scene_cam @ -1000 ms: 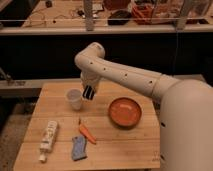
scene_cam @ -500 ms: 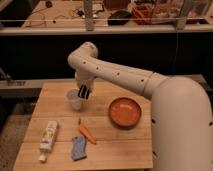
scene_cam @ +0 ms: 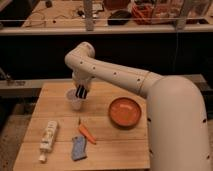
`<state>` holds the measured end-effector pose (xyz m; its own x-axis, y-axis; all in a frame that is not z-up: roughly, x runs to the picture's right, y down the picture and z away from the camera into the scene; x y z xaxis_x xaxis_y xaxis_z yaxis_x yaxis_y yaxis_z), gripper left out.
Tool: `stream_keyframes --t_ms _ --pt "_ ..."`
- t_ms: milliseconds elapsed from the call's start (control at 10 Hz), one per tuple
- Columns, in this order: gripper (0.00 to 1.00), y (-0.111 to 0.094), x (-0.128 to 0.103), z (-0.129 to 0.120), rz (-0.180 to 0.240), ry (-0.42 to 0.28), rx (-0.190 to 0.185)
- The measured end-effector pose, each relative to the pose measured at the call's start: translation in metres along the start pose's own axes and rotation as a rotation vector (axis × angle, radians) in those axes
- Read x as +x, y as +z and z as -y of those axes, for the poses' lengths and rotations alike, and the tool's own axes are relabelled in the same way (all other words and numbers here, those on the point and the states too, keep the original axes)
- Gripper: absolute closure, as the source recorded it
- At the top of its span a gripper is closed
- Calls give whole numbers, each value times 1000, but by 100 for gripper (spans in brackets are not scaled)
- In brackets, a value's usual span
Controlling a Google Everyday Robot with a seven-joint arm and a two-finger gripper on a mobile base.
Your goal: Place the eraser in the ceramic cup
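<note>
Pincer (scene_cam: 80, 92) shut on one eraser (scene_cam: 81, 91) above one ceramic cup (scene_cam: 74, 100), one orange bowl (scene_cam: 125, 111)

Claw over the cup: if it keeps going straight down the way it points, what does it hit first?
Most likely the inside of the cup. The claw, shut on the eraser, points down at the cup's mouth, though depth is uncertain.

The scene is dim and warm-toned, with soft overall blur. The light wooden tabletop (scene_cam: 60, 115) is evenly lit, while the space behind it falls nearly black. The white robot arm (scene_cam: 120, 75) catches the brightest light, its dark shut gripper (scene_cam: 80, 92) casting little shadow.
</note>
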<state>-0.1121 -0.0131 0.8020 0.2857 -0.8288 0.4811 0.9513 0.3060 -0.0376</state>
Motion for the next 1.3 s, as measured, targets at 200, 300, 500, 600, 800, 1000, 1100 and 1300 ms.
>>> stream_keyframes --t_ms 200,300,500,600,800,1000,1100,1300 --pt "100 1 0 3 2 -6 2" --pt "100 1 -1 5 4 -10 2" --pt "100 2 -1 6 5 -13 3" --pt "100 2 0 7 7 -14 3" --pt "100 2 -1 8 10 -15 4" --pt "100 3 -3 12 16 -21 7" --pt "100 3 -3 12 17 -22 7" --pt "100 3 -2 12 18 -23 8"
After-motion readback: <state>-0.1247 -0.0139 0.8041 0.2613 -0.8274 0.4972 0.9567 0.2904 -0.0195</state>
